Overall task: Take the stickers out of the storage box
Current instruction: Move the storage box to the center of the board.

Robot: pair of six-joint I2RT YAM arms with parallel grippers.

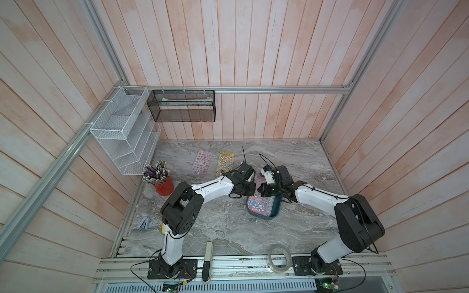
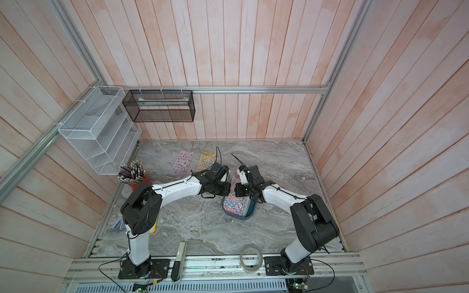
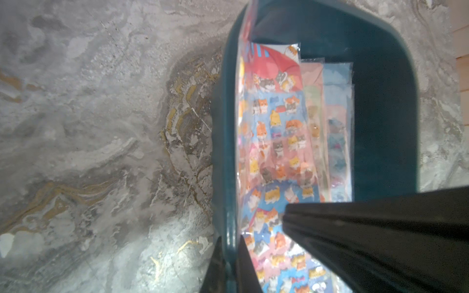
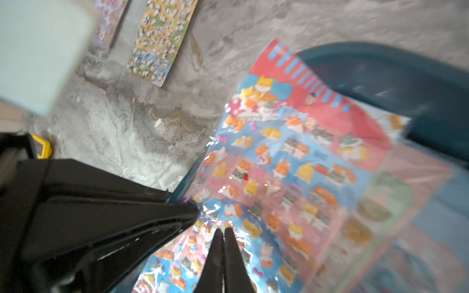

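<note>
Your left claw (image 3: 229, 241) clamps the storage box (image 3: 380, 114) rim, probably steadying it; your right claw (image 4: 223, 229) is nearly shut above the top sticker (image 4: 291, 165).

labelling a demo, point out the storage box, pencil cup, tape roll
storage box (image 1: 276, 206): top view, bare teal wall
pencil cup (image 1: 165, 187): top view, red side
tape roll (image 1: 278, 248): top view, far rim
</note>
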